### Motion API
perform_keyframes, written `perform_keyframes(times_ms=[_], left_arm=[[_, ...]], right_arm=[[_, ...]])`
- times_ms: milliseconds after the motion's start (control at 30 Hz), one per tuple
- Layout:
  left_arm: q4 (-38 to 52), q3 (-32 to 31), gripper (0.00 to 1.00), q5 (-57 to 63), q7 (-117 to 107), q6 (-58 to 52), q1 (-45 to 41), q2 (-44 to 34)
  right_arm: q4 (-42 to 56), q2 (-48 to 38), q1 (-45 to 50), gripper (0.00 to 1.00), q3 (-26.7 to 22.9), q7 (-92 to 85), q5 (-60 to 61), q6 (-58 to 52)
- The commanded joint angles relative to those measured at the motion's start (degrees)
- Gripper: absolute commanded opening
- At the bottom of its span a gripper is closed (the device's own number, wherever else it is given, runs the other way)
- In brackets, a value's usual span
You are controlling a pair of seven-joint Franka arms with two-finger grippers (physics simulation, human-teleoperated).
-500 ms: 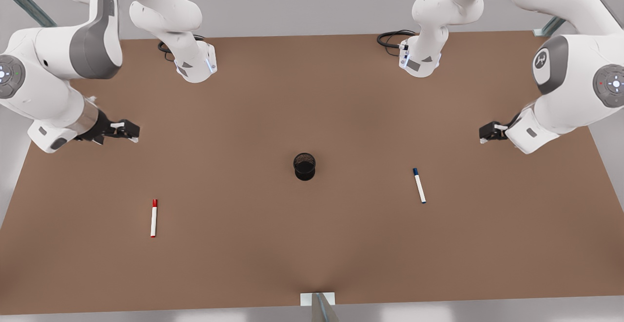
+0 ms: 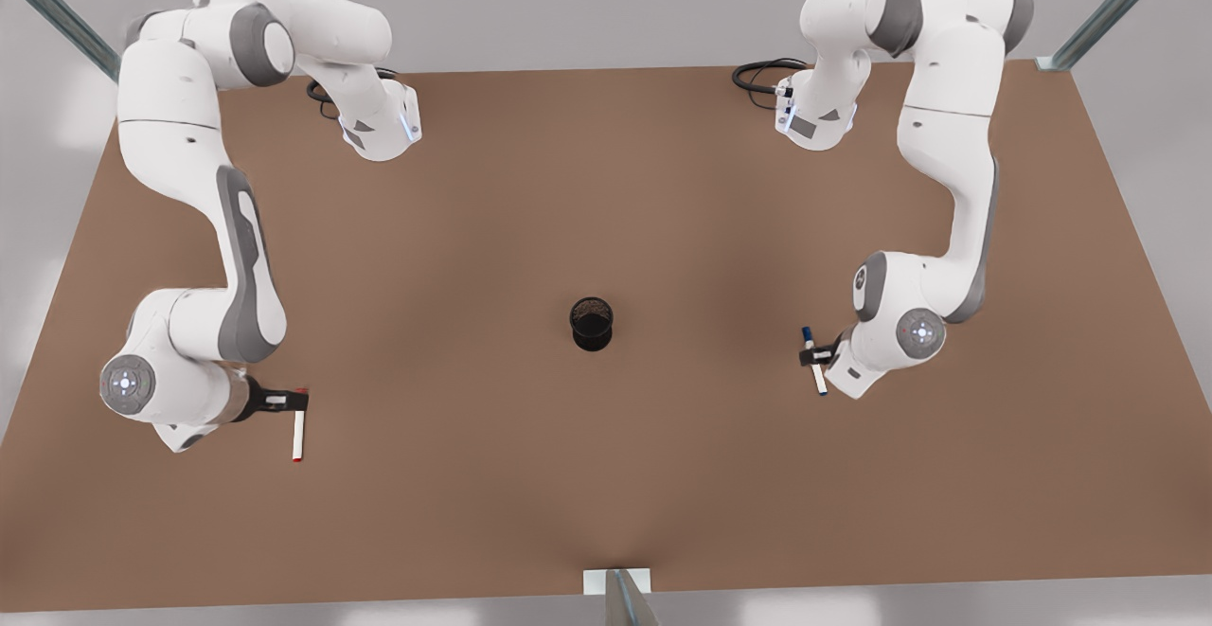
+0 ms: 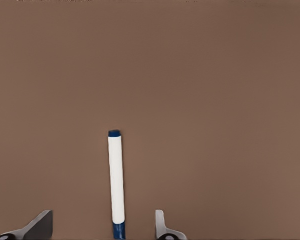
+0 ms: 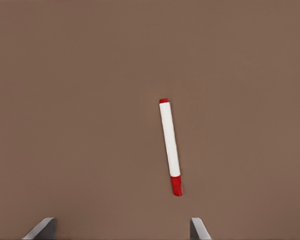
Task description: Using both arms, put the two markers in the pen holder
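The blue marker (image 2: 820, 382) lies on the brown table at the front view's right, and my left gripper (image 2: 816, 356) hangs low over its middle. In the left wrist view the blue marker (image 3: 116, 180) runs between the open fingers of the left gripper (image 3: 103, 221), untouched. The red marker (image 2: 298, 437) lies at the front view's left, with my right gripper (image 2: 294, 401) over its capped end. In the right wrist view the red marker (image 4: 170, 147) lies flat ahead of the open right gripper (image 4: 122, 225). The black mesh pen holder (image 2: 592, 323) stands upright at the table's centre, apart from both.
Both arm bases stand at the table's back edge, each with a black cable (image 2: 763, 73) beside it. A small metal bracket (image 2: 616, 582) sits at the middle of the front edge. Bare brown tabletop (image 2: 454, 228) lies between each marker and the holder.
Both arms have swung down and forward from the table's sides. Each gripper now sits low over its marker. The markers and the holder have not moved.
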Motion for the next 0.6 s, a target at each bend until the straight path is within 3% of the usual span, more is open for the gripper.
perform_keyframes(times_ms=[0,233,400,500,567], left_arm=[[-0.28,0.07,1.00,0.27,-20.56,16.01,0.09,0.94],[-0.10,0.16,0.99,3.08,-19.86,16.10,0.00,3.76],[1.13,0.16,0.90,3.17,-18.19,15.93,-0.18,5.43],[0.51,0.16,0.88,3.17,-17.84,15.40,-0.09,5.95],[0.42,0.16,0.82,3.17,-17.31,15.40,0.09,6.39]], right_arm=[[0.17,4.36,-0.55,1.00,0.01,-2.83,-0.11,21.13],[-1.23,10.51,-1.52,1.00,-0.08,-3.01,-3.10,26.40],[-1.32,11.65,-2.13,0.99,-0.08,-4.42,-3.10,28.42],[-1.50,11.65,-1.69,0.57,-0.08,-4.42,-3.19,28.07],[-1.50,11.65,-1.87,0.49,0.01,-4.42,-3.19,28.07]])
